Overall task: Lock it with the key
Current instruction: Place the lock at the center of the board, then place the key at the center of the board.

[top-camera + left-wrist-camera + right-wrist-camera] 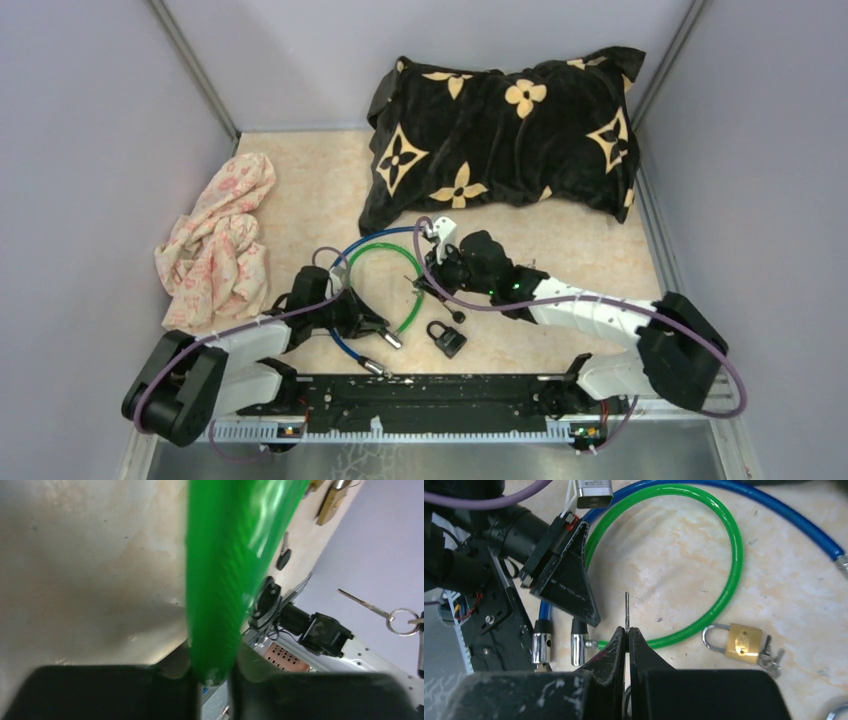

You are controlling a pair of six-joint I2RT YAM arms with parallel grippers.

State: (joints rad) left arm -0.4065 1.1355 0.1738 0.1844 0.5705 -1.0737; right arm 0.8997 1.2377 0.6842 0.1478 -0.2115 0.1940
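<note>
A green cable lock [412,300] lies in a loop on the table, next to a blue cable lock [340,345]. My left gripper [372,325] is shut on the green cable [220,580] near its chrome lock end [578,642]; the cable fills the gap between the jaws [212,677]. My right gripper [437,265] is shut on a thin key [626,609], whose blade sticks out past the fingertips [627,630] and points past the left gripper's finger [569,585], over the green loop. The key tip hangs a short way from the chrome lock end.
A brass padlock [744,642] with small keys lies by the green loop; my right arm hides it in the top view [447,338]. A black pillow with gold flowers [505,135] sits at the back. A crumpled pink cloth [220,245] lies at the left. Walls close in on three sides.
</note>
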